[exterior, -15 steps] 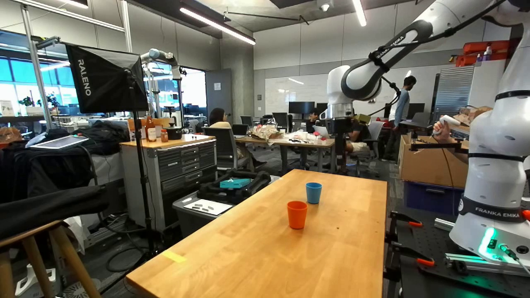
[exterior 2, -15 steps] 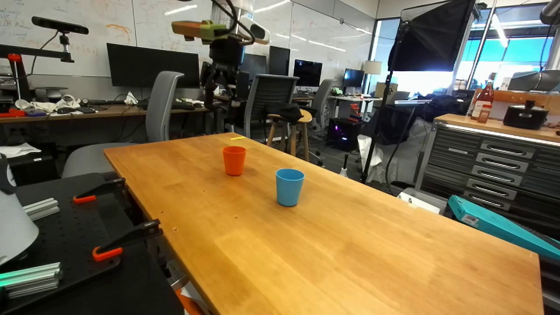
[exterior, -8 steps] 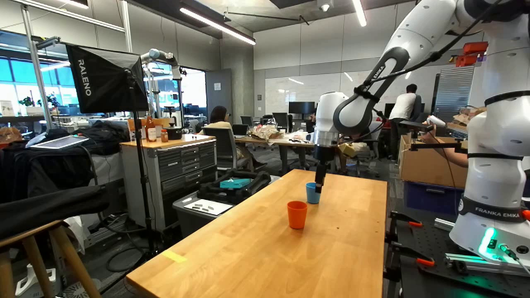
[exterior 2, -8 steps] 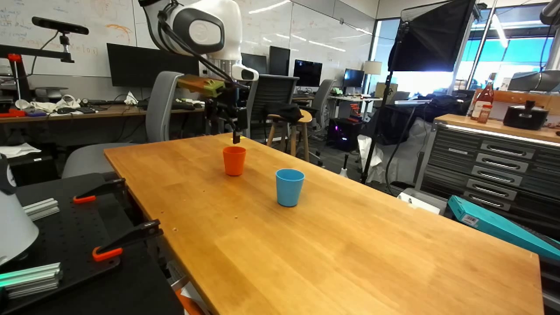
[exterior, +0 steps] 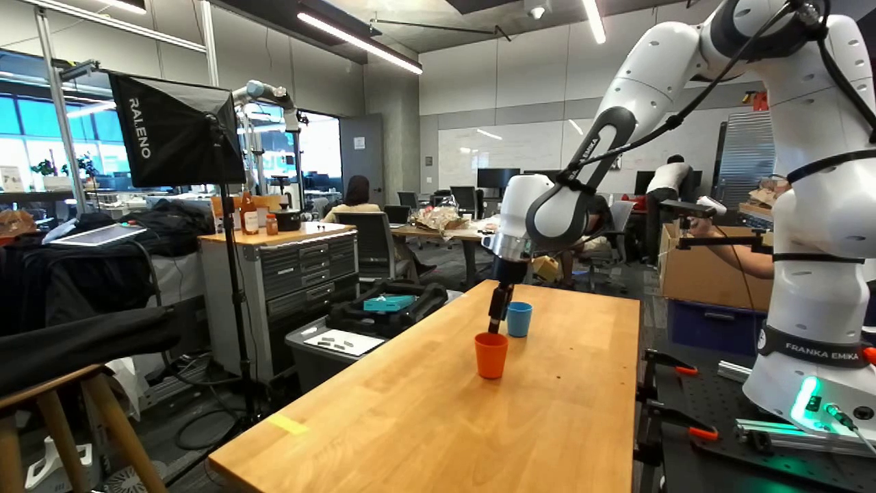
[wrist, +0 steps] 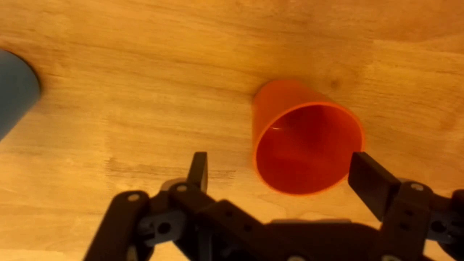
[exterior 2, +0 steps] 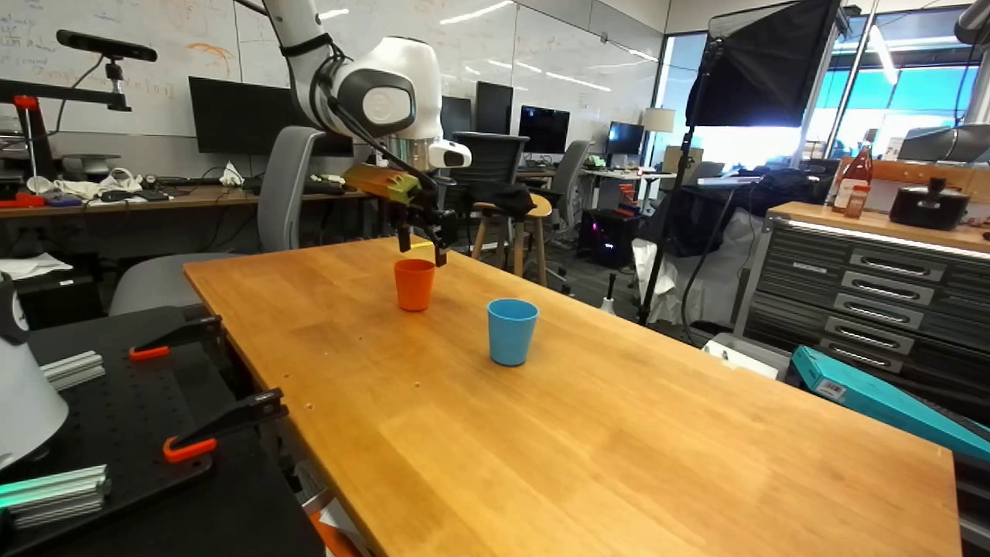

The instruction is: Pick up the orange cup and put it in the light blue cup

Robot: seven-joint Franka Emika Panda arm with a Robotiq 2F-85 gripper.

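Observation:
The orange cup (exterior: 491,359) stands upright on the wooden table in both exterior views (exterior 2: 414,288). The light blue cup (exterior 2: 512,333) stands upright a short way from it, and it also shows in an exterior view (exterior: 522,320). My gripper (exterior 2: 423,254) is open and empty, tilted, with its fingertips just above the orange cup's rim. In the wrist view the orange cup (wrist: 308,145) lies between the open fingers (wrist: 278,163), closer to the right finger, which overlaps its rim; I cannot tell if they touch. Part of the light blue cup (wrist: 14,90) shows at the left edge.
The wooden table (exterior: 424,428) carries both cups, with yellow tape (exterior: 289,424) near one edge. Black clamps with orange grips (exterior 2: 189,449) hold onto the side by the robot's base. A softbox lamp on a stand (exterior: 178,130) and a drawer cabinet (exterior: 301,274) stand beyond the table.
The arm has come down from high above the table and moved across to the orange cup, tilting the gripper. The gripper stays open. Both cups have not moved.

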